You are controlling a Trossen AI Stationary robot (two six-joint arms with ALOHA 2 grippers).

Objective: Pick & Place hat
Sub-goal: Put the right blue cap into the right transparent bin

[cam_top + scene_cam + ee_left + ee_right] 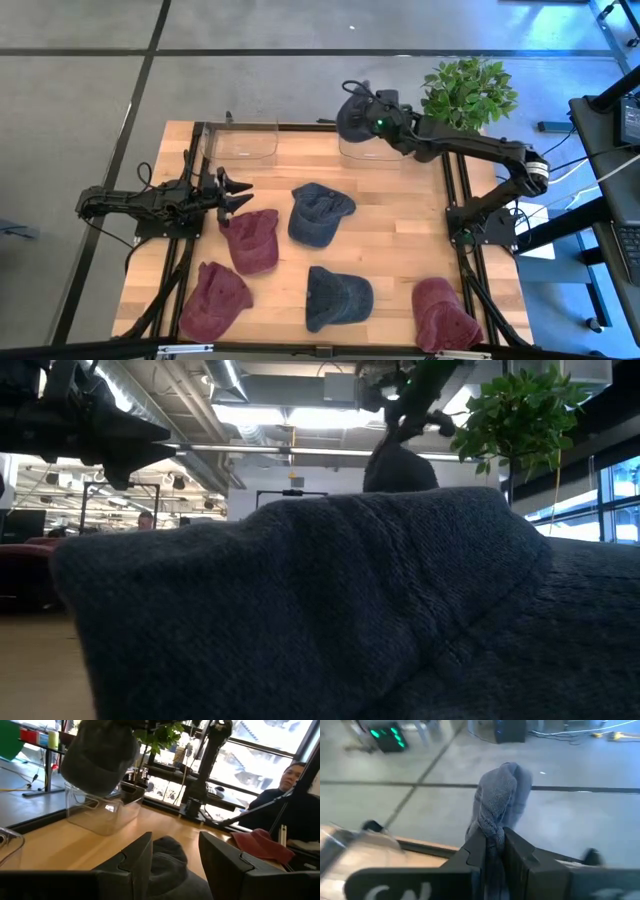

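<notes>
A dark grey hat [350, 118] is in my right gripper [364, 112], which is shut on it above the right-hand clear bin [372, 150] at the table's far edge. The right wrist view shows the hat [501, 795] bunched beyond the gripper [494, 851]. In the low view it hangs high [400, 465]. My left gripper [243, 195] is open and level near the table's left edge, just beyond a maroon hat [252, 238]. From the left wrist view, its gripper [175, 855] points toward a blue-grey hat [167, 860] and touches nothing. My right gripper pinches a bunched fold of the grey hat's fabric [492, 832] between its two fingers [476, 851]. The fingers come from the table's right side, slanting toward the far edge. The hat is lifted clear and hangs past the fingertips over the clear bin [100, 812].
On the table lie a blue-grey hat [320, 212], a dark blue hat [337, 297] and two more maroon hats [215, 300] [443, 315]. A second clear bin [245, 140] stands at the far left. A potted plant [468, 92] stands behind the right arm. A person [292, 777] sits beyond the table.
</notes>
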